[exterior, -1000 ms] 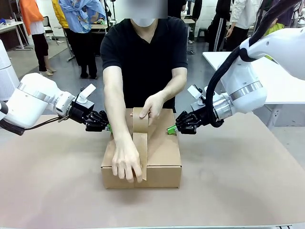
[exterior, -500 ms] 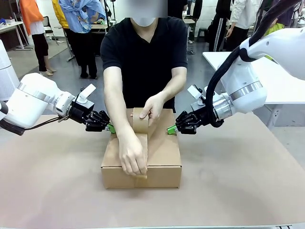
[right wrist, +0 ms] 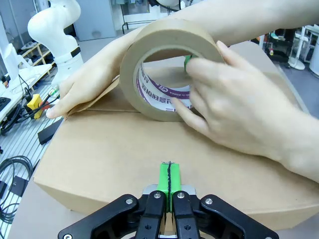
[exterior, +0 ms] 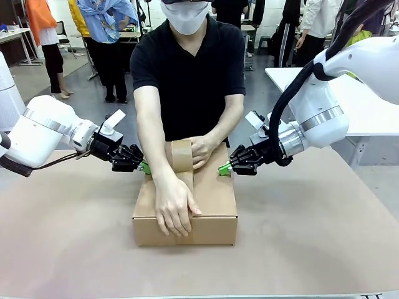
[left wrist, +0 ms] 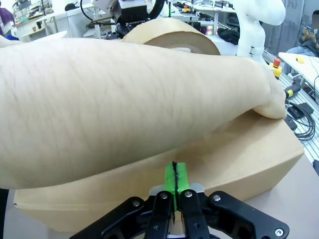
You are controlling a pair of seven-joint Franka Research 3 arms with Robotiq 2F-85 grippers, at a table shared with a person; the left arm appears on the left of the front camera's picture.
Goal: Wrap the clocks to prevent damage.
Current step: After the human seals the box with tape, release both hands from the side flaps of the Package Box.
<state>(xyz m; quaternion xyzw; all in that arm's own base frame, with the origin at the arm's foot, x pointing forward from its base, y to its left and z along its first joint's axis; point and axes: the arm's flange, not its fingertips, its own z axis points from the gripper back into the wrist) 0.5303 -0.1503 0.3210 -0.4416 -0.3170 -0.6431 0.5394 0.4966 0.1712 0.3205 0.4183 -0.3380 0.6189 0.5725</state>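
Person taping a cardboard box (exterior: pixel 212 196) at mid-table, grippers flanking it.
Front: left gripper (exterior: pixel 142 166) and right gripper (exterior: pixel 222 169) are pressing its top near the side edges, jaws closed. Left wrist: forearm (left wrist: pixel 124 99) is hiding the top. Right wrist: tape roll (right wrist: pixel 167 67) is showing purple print.

Closed rectangular box of matt brown corrugated cardboard (exterior: pixel 212 193); roll of smooth tan paper-backed packing tape (right wrist: pixel 167 67) with glossy white printed core; black plastic gripper fingers with bright green rubbery pads (right wrist: pixel 169 177); matt brown tabletop (exterior: pixel 312 249).
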